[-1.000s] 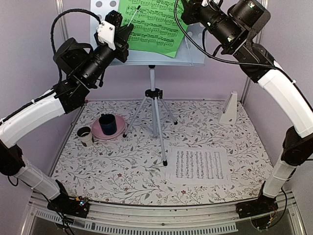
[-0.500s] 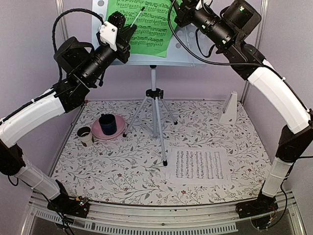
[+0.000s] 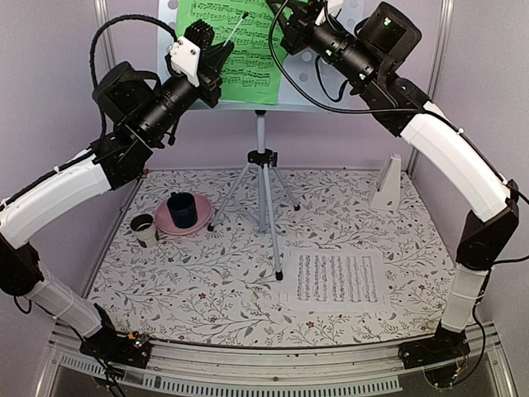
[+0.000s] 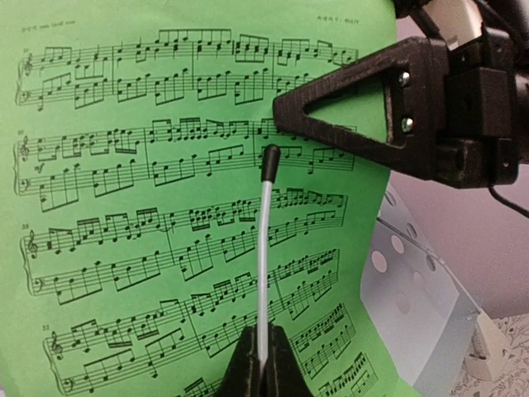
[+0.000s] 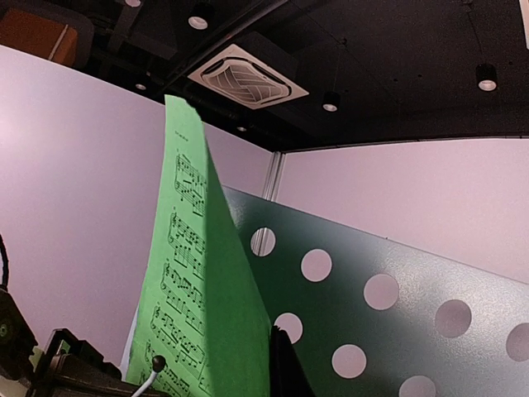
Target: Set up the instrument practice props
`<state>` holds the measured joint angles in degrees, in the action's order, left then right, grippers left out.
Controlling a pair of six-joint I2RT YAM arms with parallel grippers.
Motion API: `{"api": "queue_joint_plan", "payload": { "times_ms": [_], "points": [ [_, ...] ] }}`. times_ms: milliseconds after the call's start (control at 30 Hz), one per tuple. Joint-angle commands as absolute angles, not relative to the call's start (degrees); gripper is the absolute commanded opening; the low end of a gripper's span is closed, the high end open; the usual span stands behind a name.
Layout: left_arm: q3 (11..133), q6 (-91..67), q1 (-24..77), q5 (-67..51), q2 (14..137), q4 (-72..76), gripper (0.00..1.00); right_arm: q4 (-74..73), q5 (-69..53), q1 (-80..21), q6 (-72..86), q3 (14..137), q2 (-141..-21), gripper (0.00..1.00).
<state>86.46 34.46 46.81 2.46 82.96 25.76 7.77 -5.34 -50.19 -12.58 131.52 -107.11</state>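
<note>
The left gripper [image 4: 261, 357] is clenched on the lower end of a thin white stick [image 4: 264, 248], whose black tip points up across the green sheet [image 4: 149, 207] of music. The right gripper [image 4: 285, 109] comes in from the other side and pinches that sheet's right edge, one black triangular finger lying on the printed face. The green sheet stands upright in front of the music stand [image 3: 263, 169], over the left part of its hole-punched desk; from the right wrist its top edge leans clear of the desk. Below, the stand's tripod rests on the flowered table [image 3: 207, 298]. The white sheet [image 3: 337, 278] lies flat near the front right, the metronome [image 3: 387, 184] stands at the back right, and a blue cup [image 3: 182, 208] on a pink plate [image 3: 163, 225] sits left, with a small white cup [image 3: 143, 229] beside it.
</note>
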Motion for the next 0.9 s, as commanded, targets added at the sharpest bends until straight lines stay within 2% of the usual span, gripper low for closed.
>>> {"api": "queue_joint_plan", "payload": {
  "times_ms": [0, 867],
  "points": [
    [87.4, 34.3, 46.8, -0.7, 84.0, 24.7, 0.00, 10.7, -6.7, -49.8, -11.3, 134.1, -108.3, 0.00],
    [85.9, 35.3, 46.6, -1.0, 84.0, 25.7, 0.00, 12.0, -10.8, -49.1, -9.7, 133.7, -109.7, 0.00]
  ]
}}
